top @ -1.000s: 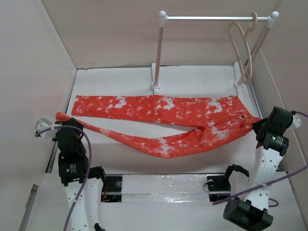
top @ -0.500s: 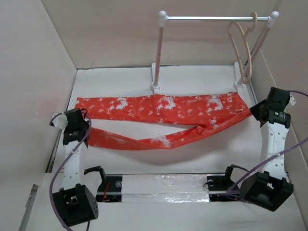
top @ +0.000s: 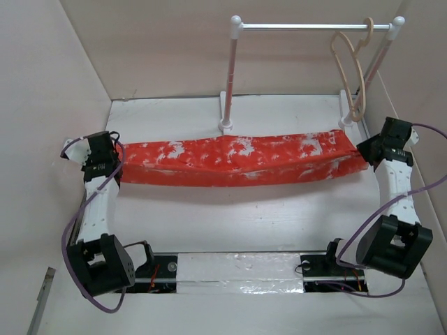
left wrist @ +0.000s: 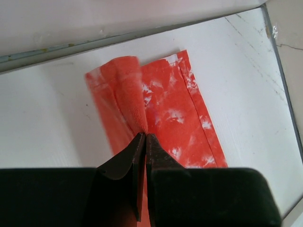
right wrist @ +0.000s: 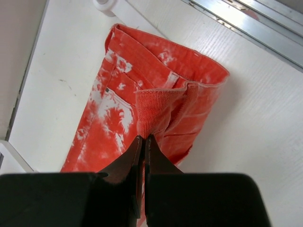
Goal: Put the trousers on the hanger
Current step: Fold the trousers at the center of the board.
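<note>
left claw (left wrist: 144,135) pinches the leg ends of the trousers (top: 237,160), right claw (right wrist: 143,137) clamps the waistband end — the cloth stretches between them, folded lengthwise, over the white tabletop (top: 230,223); farther back, the hanger (top: 353,77) hangs from the rack bar (top: 307,26)

White table (top: 230,216), beige walls (top: 160,49), white-posted rack (top: 230,70).

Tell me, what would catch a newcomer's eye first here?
The red-orange trousers with white blotches, folded lengthwise, are stretched across the middle. The left hand pinches the leg end and the right hand the waistband end. At the far right, a pale wooden hanger hangs on the rack's metal bar.
</note>
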{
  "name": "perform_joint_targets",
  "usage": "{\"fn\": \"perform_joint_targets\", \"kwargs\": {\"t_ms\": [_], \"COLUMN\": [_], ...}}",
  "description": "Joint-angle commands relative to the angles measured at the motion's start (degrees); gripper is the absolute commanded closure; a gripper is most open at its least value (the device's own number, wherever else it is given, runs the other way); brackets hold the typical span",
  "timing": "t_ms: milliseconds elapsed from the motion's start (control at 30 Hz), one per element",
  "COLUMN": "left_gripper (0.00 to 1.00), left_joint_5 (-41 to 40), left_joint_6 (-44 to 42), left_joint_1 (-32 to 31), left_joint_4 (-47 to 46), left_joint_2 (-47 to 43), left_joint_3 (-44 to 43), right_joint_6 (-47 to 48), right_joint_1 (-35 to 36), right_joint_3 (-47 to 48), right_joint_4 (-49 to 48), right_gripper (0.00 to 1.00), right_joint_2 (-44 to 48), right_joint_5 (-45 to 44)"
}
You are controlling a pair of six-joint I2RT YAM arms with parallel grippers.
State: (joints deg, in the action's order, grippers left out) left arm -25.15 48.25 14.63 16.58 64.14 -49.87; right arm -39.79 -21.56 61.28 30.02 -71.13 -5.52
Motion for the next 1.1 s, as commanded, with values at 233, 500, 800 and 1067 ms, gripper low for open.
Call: {"fn": "perform_joint_targets", "kwargs": {"t_ms": [233,500,800,1067], "left_gripper": [1.0,1.0,1.0,1.0], "left_joint_5": [-6.9,-9.2,-9.0,-8.0], "left_joint_6": [-2.8,-6.1,-8.3,-9.0], "left_joint_1": [0.4,-1.9,-2.5,-4.8], "left_joint_4": [-1.8,-4.4,-8.7,-12.0], "left_joint_2": [15.3,23.9,32.6,40.8], "left_joint_3": [-12.5,-19.2,-26.0,-31.6], "right_joint_6": [-2.3,-2.0,-3.3,-4.1], "right_joint_1": [4.0,4.5,4.5,4.5], "right_joint_3": [10.1,13.2,16.1,19.5], "right_joint_4": [-8.5,-13.7,-18.7,-21.1], "right_gripper": [1.0,1.0,1.0,1.0], "right_joint_2": [-11.4,-21.0,-28.6,-35.6], "right_joint_5": [-4.3,-1.9,3.8,5.1]}}
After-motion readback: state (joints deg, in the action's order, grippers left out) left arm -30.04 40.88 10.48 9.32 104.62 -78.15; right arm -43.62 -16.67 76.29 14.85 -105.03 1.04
